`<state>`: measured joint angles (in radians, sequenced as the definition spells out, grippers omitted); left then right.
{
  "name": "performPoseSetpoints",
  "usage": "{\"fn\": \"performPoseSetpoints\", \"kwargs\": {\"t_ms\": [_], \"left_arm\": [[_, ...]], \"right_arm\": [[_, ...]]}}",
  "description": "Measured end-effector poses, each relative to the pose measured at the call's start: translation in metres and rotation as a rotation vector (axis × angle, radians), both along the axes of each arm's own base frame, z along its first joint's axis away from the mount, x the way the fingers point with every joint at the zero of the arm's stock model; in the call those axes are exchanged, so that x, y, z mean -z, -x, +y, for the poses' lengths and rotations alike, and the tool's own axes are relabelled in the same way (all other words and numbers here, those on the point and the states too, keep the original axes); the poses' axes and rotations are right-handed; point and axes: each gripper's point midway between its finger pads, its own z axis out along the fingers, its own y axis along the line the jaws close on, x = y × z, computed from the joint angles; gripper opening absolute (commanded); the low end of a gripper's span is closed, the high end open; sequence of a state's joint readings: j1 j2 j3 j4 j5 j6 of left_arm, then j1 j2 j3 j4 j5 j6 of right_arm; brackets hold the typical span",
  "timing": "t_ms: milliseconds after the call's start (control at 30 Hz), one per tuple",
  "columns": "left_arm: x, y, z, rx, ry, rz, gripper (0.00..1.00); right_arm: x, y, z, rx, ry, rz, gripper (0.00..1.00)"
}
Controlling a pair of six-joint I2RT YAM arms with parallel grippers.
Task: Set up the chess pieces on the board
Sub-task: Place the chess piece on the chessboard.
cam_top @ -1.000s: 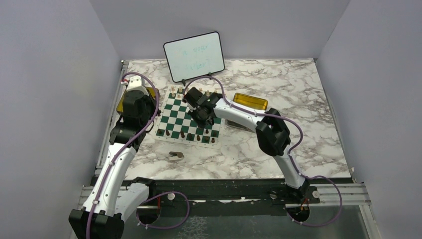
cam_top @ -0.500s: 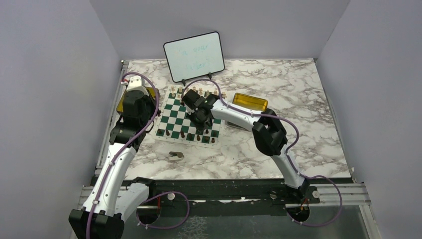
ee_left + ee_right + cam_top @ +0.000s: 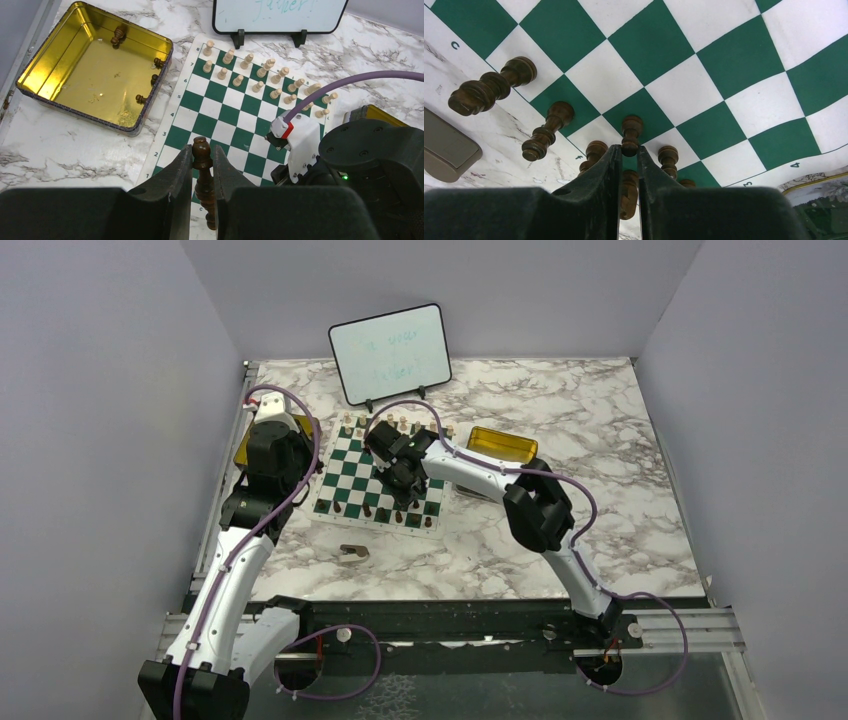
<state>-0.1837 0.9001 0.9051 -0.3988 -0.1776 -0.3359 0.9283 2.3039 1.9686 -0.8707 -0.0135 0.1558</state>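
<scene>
The board lay on the marbled bench, left of its middle, with a white whiteboard standing just beyond its far edge. The chess pieces were split by colour. The light tan ones filled the two far rows, upright and one to a square. Several dark brown ones stood along the near rows, though not every square there was taken.

The left pincer was over the near left corner of the board. It was closed on a tall dark piece, held upright between its two fingers with the head rising above the tips. Left of the board and close to its edge sat a gold tin with a few more dark pieces lying loose inside.

The right pincer reached in from the right and pointed down at the near rows. Its jaws stood narrow, with a dark pawn right at the tips on a green square. I cannot tell whether the fingers pressed it or merely flanked it. More dark figures stood close around it on both sides.

A second gold tin rested on the bench just right of the board. A small brownish-grey stapler lay near the board's near edge, apart from it.
</scene>
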Motion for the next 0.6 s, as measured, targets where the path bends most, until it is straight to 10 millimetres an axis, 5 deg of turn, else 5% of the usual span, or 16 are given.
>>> {"fn": "performPoseSetpoints", "kwargs": {"t_ms": [600], "left_arm": [[-0.0002, 0.0, 0.0, 0.0, 0.0, -0.001, 0.1]], "right_arm": [[-0.0015, -0.0021, 0.0032, 0.0, -0.007, -0.005, 0.28]]}}
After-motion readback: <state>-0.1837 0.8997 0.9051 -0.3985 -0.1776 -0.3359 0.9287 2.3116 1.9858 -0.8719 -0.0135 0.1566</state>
